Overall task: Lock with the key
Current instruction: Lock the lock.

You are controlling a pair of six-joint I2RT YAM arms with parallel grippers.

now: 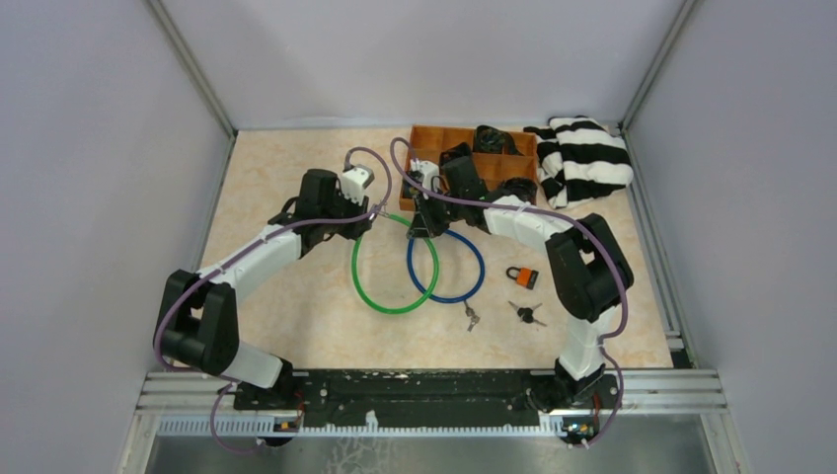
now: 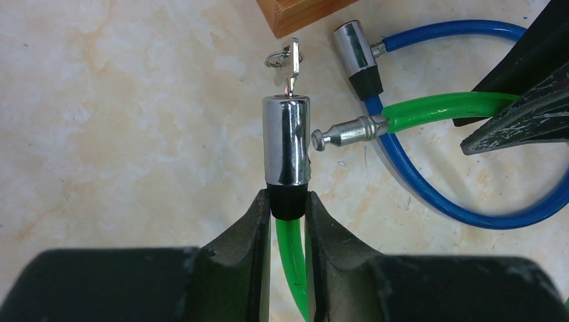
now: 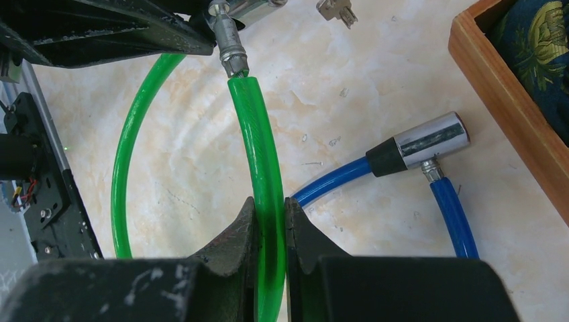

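Note:
A green cable lock [image 1: 387,281] lies looped on the table. My left gripper [image 2: 289,209] is shut on the black collar under its chrome lock barrel [image 2: 287,147], which has a key [image 2: 288,62] stuck in its far end. My right gripper [image 3: 270,213] is shut on the green cable [image 3: 258,141] just behind its metal pin [image 2: 343,132]. The pin tip sits at the barrel's side, just outside it. In the top view the two grippers [image 1: 367,212] [image 1: 424,225] meet near the middle rear of the table.
A closed blue cable lock [image 1: 449,267] lies under the green one, its barrel [image 3: 429,142] by the orange wooden tray [image 1: 474,163]. An orange padlock [image 1: 523,277] and loose keys [image 1: 528,314] [image 1: 471,317] lie at right front. A striped cloth [image 1: 587,158] lies at back right.

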